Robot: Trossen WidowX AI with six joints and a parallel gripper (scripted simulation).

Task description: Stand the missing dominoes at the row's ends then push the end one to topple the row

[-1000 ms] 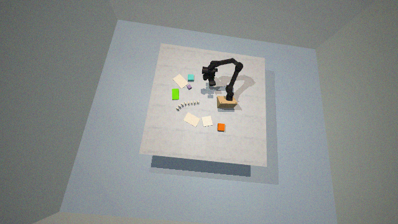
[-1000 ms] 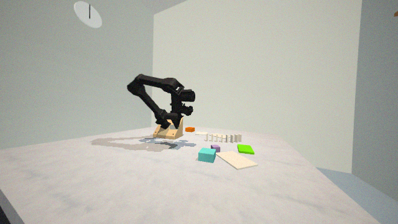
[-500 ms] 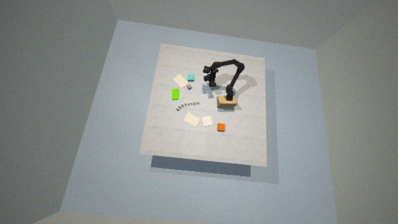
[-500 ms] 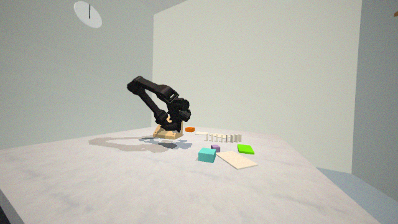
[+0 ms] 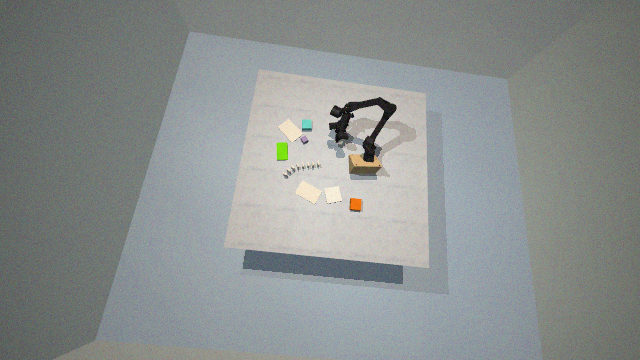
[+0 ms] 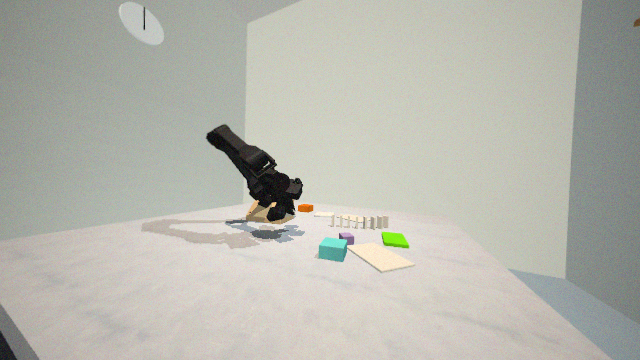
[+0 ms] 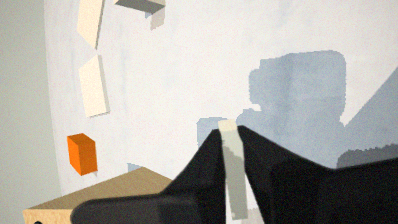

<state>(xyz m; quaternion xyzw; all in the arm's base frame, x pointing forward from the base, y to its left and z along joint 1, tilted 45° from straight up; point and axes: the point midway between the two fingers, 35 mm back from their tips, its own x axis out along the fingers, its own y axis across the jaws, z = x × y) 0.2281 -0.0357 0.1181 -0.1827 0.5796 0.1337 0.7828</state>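
Note:
My gripper (image 5: 341,143) (image 7: 228,134) is shut on a pale domino (image 7: 234,172), which stands lengthwise between the fingers in the wrist view. In the top view it is held above the table, in front of the arm's base and to the right of the row. Several pale dominoes (image 5: 303,166) (image 6: 385,222) stand upright in a gently curved row, apart from the gripper. No fallen domino shows. The gripper's tips are hard to make out against the arm in the exterior view.
A teal block (image 5: 307,125) (image 6: 332,249), a purple block (image 5: 304,139) (image 6: 346,238), a green slab (image 5: 282,151) (image 6: 395,240) and a cream panel (image 5: 290,130) (image 6: 381,257) lie beyond the row. Two cream panels (image 5: 308,192) (image 5: 333,195) and an orange block (image 5: 355,204) (image 7: 82,154) lie on its other side.

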